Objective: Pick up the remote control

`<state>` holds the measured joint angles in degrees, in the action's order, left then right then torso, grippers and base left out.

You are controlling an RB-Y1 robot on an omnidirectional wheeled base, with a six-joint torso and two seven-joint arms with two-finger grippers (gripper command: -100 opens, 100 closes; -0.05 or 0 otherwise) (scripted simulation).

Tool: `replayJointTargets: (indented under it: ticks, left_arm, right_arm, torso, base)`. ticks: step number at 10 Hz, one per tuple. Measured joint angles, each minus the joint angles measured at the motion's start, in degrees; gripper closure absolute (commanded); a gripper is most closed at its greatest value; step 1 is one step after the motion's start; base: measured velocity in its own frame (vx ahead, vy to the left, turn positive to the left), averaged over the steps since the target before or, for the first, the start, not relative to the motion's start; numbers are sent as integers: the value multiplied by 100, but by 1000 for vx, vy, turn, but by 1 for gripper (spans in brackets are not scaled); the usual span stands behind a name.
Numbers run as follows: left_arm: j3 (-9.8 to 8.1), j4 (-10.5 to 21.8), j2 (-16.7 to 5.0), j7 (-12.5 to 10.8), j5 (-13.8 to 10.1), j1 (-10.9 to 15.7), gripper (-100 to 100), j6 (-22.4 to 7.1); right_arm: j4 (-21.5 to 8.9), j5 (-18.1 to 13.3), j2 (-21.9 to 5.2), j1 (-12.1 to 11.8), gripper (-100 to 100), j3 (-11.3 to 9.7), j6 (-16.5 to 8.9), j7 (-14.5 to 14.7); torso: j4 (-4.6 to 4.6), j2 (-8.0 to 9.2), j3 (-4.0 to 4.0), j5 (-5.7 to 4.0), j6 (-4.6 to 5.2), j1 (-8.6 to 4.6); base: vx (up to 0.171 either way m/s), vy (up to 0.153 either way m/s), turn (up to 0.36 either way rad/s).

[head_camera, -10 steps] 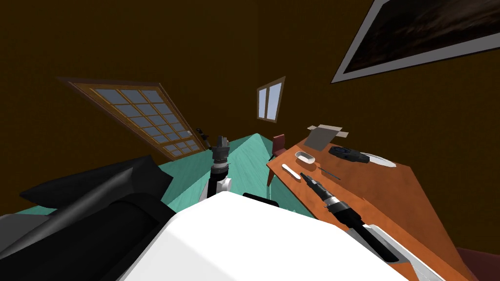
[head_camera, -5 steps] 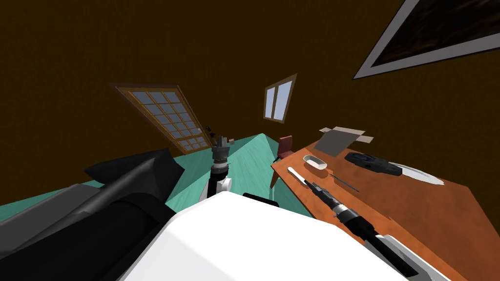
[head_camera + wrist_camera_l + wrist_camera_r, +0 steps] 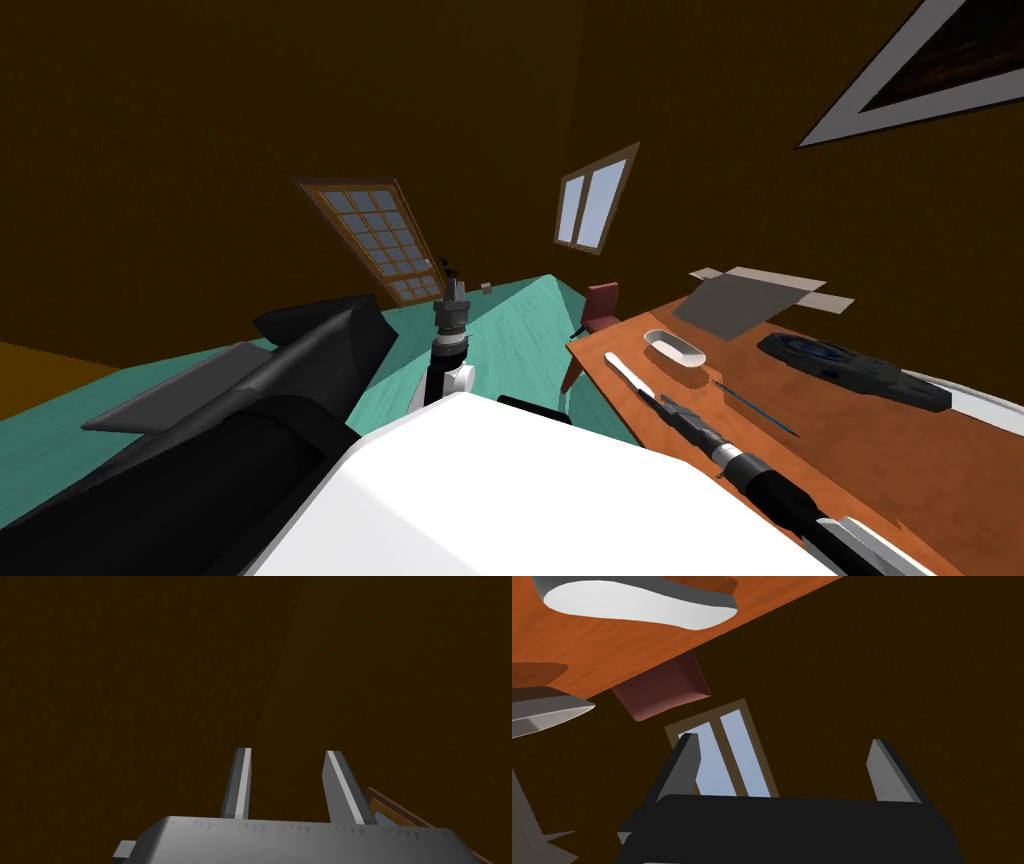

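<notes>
Lying on the orange-brown worktop [image 3: 840,450], the remote control [image 3: 625,371] reads as a slim white bar close to the edge that borders the teal floor [image 3: 510,330]. The right arm reaches along the worktop and its dark tip ends at the remote's nearer end; contact cannot be judged. In the right wrist view the remote's pale, tapered end sits off to one side of the right gripper [image 3: 784,743], outside the fingers. These are spread wide with nothing between them. Just beyond the remote sits a white oval dish [image 3: 675,348]. A thin dark-blue stick [image 3: 755,408] lies near it, farther in on the worktop. Well apart from these, a dark flat object [image 3: 850,367] with a bluish patch overlaps a white plate [image 3: 985,405]. A grey box [image 3: 745,300] with open flaps stands at the far side. A dark red chair [image 3: 600,305] is at the worktop's far corner. The left gripper [image 3: 288,751] is raised ahead of the chest over the floor, fingers narrowly parted and empty. A bulky black piece of furniture [image 3: 250,400] is to the left.
</notes>
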<state>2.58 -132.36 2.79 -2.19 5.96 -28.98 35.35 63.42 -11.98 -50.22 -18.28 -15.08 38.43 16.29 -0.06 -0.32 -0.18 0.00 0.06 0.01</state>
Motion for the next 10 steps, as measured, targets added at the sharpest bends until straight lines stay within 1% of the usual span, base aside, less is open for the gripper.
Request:
replayJointTargets:
  ticks: [1, 2, 3, 4, 5, 6, 7, 8, 9, 10]
  left_arm:
    - [0, 0, 0, 0, 0, 0, 0, 0]
    - [-1, 0, 0, 0, 0, -1, 0, 0]
    - [-1, 0, 0, 0, 0, -1, 0, 0]
    - [0, 0, 0, 0, 0, 0, 0, 0]
    - [0, 0, 0, 0, 0, -1, 0, 0]
    - [-1, 0, 0, 0, 0, -2, 0, 0]
    - [-1, 0, 0, 0, 0, -1, 0, 0]
    - [-1, 0, 0, 0, 0, -1, 0, 0]
    - [-1, 0, 0, 0, 0, -1, 0, 0]
    - [0, 0, 0, 0, 0, 0, 0, 0]
  right_arm:
    - [-147, -72, -170, -72, -100, -71, 41, 102]
    - [-321, -123, -221, -31, -100, -134, 20, 155]
    - [-430, -139, -235, -17, -100, -156, 9, 171]
    - [-662, -205, -292, 25, -100, -237, 35, 225]
    - [-755, -286, -371, -66, -100, -307, 2, 354]
    - [-701, -316, -474, -146, -100, -337, -101, 391]
    - [-852, -332, -481, -90, -100, -360, -57, 401]
    - [-908, -330, -492, -114, -100, -355, -31, 408]
    - [-996, -334, -479, -97, -100, -358, -7, 418]
    - [-1073, -380, -542, -139, -100, -402, 7, 472]
  torso:
    - [-2, -10, -6, 1, -3, 3]
    - [-3, -11, -7, 0, 4, -1]
    - [-1, -2, -2, -1, 7, -3]
    - [-1, -6, -3, 0, -2, 0]
    - [-4, -20, -11, 0, -1, 2]
    - [-4, -18, -11, 1, 6, 5]
    - [-2, -4, -3, 0, 7, 2]
    - [1, 8, 4, 0, 8, -2]
    - [3, 14, 8, -1, 7, -5]
    - [1, 3, 2, 0, 2, 0]
  base:
    - [56, 15, 168]
    - [28, 6, -24]
    - [42, 23, 272]
    - [92, 26, 400]
    - [78, 26, 118]
    - [30, 16, -43]
    - [1, 3, -23]
    - [-9, -4, 0]
    - [33, 15, 197]
    - [56, 15, 148]
